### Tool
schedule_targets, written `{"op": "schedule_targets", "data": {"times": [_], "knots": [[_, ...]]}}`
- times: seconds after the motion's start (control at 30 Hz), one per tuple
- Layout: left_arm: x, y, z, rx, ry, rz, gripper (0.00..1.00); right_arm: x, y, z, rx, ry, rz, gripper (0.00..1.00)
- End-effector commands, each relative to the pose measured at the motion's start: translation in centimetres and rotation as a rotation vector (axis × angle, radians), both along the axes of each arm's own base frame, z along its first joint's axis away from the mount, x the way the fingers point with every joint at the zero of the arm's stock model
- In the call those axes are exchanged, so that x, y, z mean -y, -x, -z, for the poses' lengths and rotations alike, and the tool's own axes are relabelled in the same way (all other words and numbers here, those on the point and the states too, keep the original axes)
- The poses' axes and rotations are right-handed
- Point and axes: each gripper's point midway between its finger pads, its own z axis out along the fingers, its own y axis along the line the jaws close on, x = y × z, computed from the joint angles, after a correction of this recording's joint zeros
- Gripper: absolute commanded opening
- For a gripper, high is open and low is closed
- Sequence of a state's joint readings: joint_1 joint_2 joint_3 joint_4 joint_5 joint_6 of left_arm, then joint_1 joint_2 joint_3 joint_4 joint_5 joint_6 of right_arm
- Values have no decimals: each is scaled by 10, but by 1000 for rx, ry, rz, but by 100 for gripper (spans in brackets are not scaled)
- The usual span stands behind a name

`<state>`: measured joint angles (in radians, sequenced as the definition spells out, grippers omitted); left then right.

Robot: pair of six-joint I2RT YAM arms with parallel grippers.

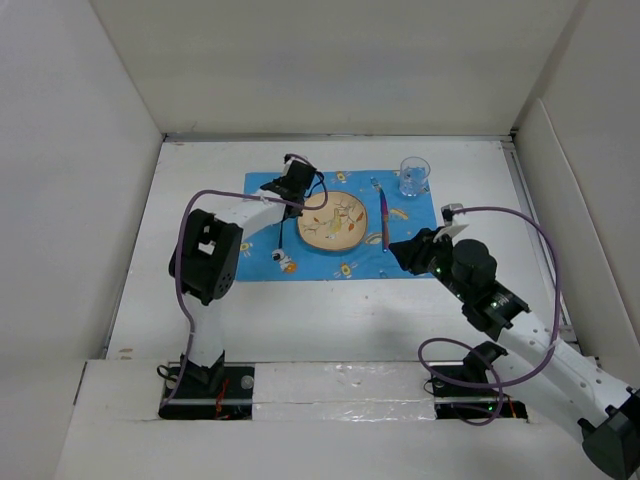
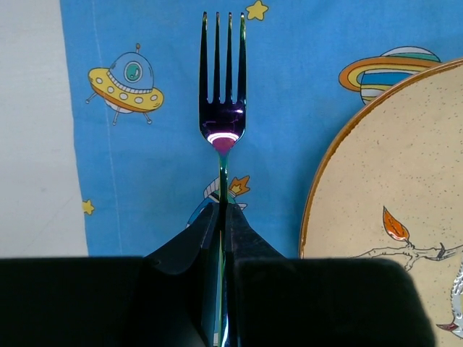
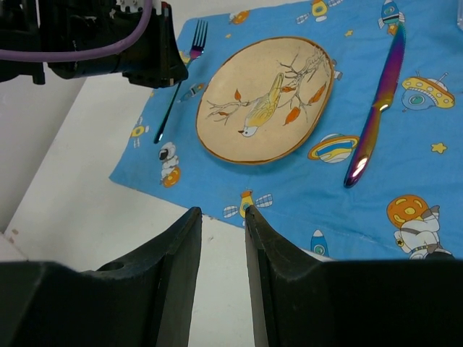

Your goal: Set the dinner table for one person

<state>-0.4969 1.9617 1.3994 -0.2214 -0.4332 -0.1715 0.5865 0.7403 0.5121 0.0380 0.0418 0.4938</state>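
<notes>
Left jaws clench the iridescent metal fork (image 2: pixel 222 94) by its handle, lining it up left of the speckled bird-painted plate (image 2: pixel 391 181) as a place setting wants, while right jaws hang parted, empty.

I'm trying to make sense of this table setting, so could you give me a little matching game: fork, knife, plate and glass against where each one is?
Things:
1. fork
2. knife
3. plate
4. glass

Places:
A. middle of the blue placemat
B. standing at the far right corner of the placemat
C. handle clamped in the left tool, left of the plate
D. lying flat on the placemat, right of the plate

Pairs: 1-C, 2-D, 3-A, 4-B
</notes>
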Motion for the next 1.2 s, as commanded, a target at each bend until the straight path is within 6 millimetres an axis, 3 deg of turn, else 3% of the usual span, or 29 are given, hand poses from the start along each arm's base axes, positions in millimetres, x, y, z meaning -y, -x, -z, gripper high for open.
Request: {"op": "schedule_targets", "data": {"times": [0.0, 0.17, 0.77, 0.83, 0.87, 1.03, 1.17], "knots": [[11, -16, -11, 56, 50, -11, 0, -2, -4, -24, 72, -33, 17, 36], [13, -16, 5, 32, 47, -16, 0, -1, -4, -25, 76, -34, 25, 36], [5, -14, 30, -14, -2, -59, 0, -5, -6, -20, 64, -19, 24, 36], [3, -13, 29, -13, -11, -68, 5, -5, -6, -20, 64, -19, 25, 36], [2, -13, 25, -9, -11, -71, 17, -5, -6, -21, 67, -18, 22, 36], [3, -16, 13, 8, -3, -69, 24, -4, -6, -20, 65, -15, 28, 36], [3, -16, -10, 30, 7, -76, 38, -3, -8, -20, 64, -14, 40, 36]]}}
